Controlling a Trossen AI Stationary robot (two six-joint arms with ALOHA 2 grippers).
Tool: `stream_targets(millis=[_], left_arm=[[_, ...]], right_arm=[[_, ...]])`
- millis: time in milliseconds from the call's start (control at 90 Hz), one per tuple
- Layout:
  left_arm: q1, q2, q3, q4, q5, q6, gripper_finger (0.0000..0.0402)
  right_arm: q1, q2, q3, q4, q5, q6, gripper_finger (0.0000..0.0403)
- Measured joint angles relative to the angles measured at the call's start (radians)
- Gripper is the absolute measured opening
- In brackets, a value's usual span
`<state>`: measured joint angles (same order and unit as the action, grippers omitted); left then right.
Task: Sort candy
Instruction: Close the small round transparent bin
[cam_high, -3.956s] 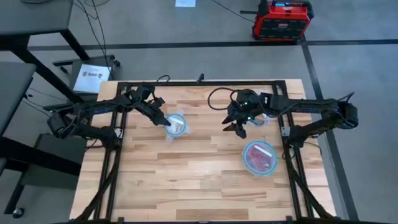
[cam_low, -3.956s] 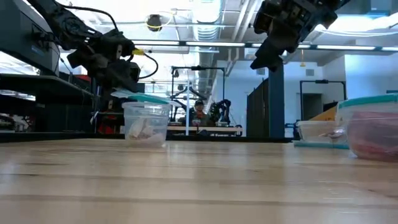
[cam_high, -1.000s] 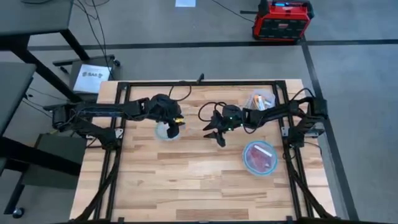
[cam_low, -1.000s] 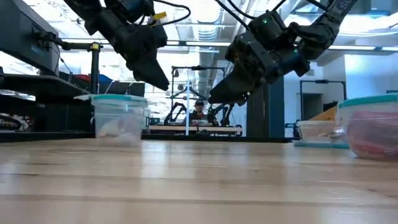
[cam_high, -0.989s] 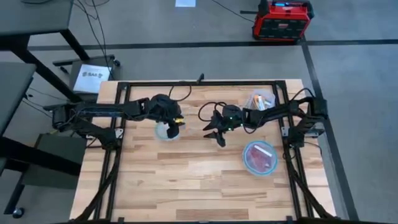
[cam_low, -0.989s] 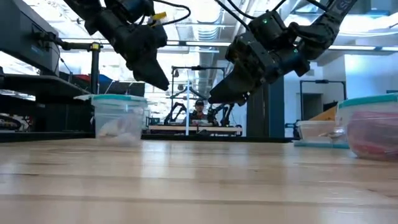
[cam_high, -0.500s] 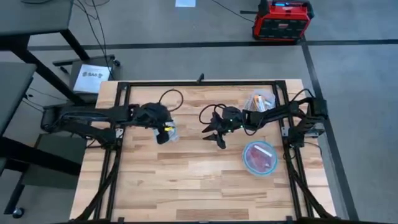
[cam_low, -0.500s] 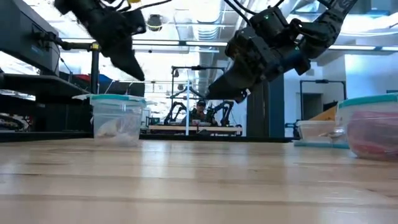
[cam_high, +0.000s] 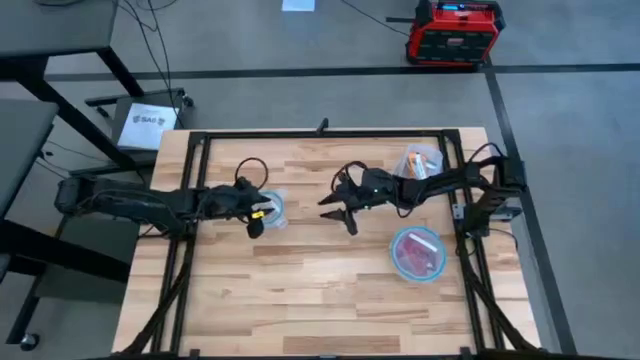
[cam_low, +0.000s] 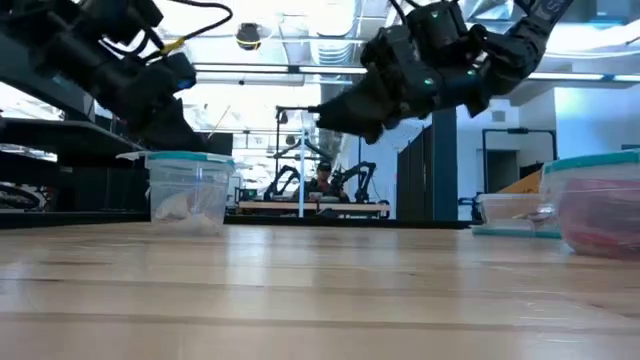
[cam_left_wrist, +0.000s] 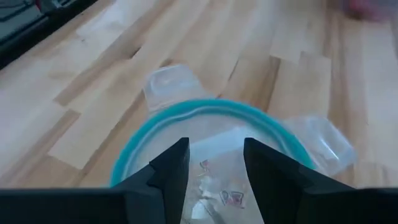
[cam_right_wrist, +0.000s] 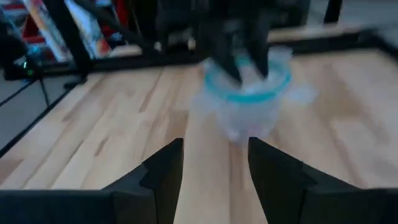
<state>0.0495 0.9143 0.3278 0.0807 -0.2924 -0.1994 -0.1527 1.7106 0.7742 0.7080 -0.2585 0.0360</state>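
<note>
A clear blue-rimmed container (cam_high: 272, 207) stands left of the table's middle with pale candy (cam_left_wrist: 214, 196) inside; the low view shows it too (cam_low: 190, 190). My left gripper (cam_left_wrist: 214, 165) is open and hangs just above the container's left rim (cam_high: 257, 218). My right gripper (cam_high: 335, 210) is open, raised above the table's middle, and points level at that container (cam_right_wrist: 249, 93). Orange candy fills a container (cam_high: 420, 160) at the far right. Red candy fills another (cam_high: 418, 252) at the near right.
Bare wood lies between the two grippers and along most of the near half of the table. The black frame rails (cam_high: 190, 260) run along the table's left and right sides. In the low view the red-filled container (cam_low: 600, 205) stands at the right.
My left gripper has drawn back toward the table's left edge, from over the container's right side to over its left rim. My right gripper has tipped from slanting down to nearly level and shifted slightly left. The container has stayed in place.
</note>
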Motion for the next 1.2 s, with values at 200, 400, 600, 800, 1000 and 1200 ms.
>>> stream_targets(millis=[200,400,600,800,1000,1200], left_arm=[[-0.007,0.005,-0.037,0.028,0.017,0.039,0.014],[-0.007,0.034,-0.037,0.092,0.165,0.145,0.014],[-0.007,0.088,-0.037,0.147,0.246,0.211,0.014],[-0.007,0.145,-0.037,0.178,0.246,0.21,0.014],[-0.007,0.183,-0.035,0.211,0.246,0.207,0.014],[-0.005,0.185,-0.037,0.233,0.245,0.234,0.014]], right_arm=[[-0.001,0.138,0.169,-0.115,0.0,-0.024,0.0163],[-0.025,0.197,0.327,-0.317,0.001,-0.069,0.0163],[-0.047,0.196,0.405,-0.416,0.025,-0.073,0.0151],[-0.019,0.225,0.409,-0.484,0.013,-0.083,0.0048],[-0.009,0.24,0.411,-0.485,0.022,-0.067,0.0009],[-0.013,0.241,0.411,-0.469,0.024,-0.058,0.0001]])
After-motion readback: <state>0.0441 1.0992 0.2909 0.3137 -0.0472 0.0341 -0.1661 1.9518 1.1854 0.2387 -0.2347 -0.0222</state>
